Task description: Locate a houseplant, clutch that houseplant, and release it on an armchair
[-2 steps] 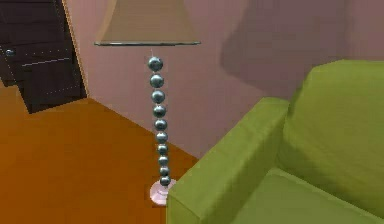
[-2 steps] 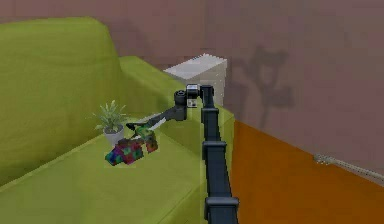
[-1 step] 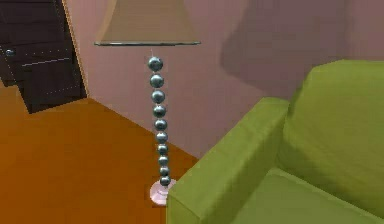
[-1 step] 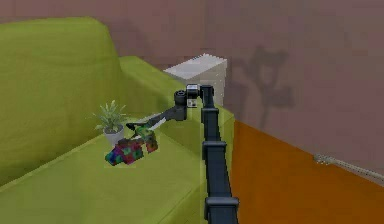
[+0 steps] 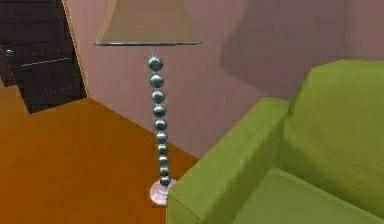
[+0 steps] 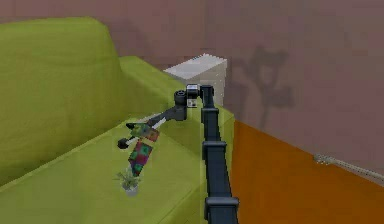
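A green armchair (image 6: 60, 90) takes up the arm side view's left, its seat (image 6: 90, 170) in front of the backrest. The same armchair (image 5: 300, 150) stands at the forward view's right. The dark arm (image 6: 213, 150) rises over the armchair's armrest. The gripper (image 6: 140, 126) points left over the seat. Just below its fingers is a tilted houseplant in a checkered, many-coloured pot (image 6: 140, 152), with pale leaves (image 6: 128, 182) at its low end. I cannot tell whether the plant hangs from the gripper or lies on the seat.
A floor lamp (image 5: 158, 110) with a beaded pole and a beige shade stands just left of the armchair. A dark cabinet (image 5: 40, 55) is at the back left. A white box-like piece (image 6: 205, 70) sits behind the armrest. Orange floor (image 6: 290, 180) lies to the right.
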